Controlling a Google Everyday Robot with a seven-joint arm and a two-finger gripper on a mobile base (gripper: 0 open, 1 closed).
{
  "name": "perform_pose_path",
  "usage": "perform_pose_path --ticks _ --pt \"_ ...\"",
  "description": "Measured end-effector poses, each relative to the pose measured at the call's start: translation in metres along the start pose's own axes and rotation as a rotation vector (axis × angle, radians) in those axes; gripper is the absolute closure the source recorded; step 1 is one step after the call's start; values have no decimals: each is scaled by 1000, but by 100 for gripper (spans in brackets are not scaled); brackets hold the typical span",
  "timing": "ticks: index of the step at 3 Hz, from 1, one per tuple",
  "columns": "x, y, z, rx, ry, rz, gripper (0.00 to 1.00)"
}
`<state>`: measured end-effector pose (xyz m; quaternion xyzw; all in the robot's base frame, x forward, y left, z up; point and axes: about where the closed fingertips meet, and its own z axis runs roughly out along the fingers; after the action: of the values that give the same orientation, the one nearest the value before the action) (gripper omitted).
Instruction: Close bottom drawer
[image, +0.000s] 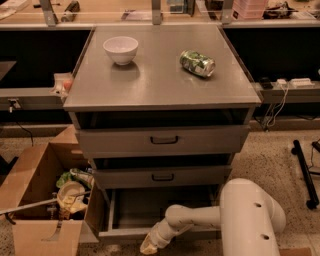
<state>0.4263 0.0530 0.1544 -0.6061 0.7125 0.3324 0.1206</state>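
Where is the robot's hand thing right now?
The gripper is low in the camera view, left of centre, right at the front panel of the open bottom drawer, with the cardboard box beside it.
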Motion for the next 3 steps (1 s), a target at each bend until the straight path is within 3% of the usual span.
perform_pose_path --ticks 1,2,3 --pt "0 0 0 0 0 0 81" --pt "0 0 0 0 0 0 50" --pt "0 0 0 0 0 0 27"
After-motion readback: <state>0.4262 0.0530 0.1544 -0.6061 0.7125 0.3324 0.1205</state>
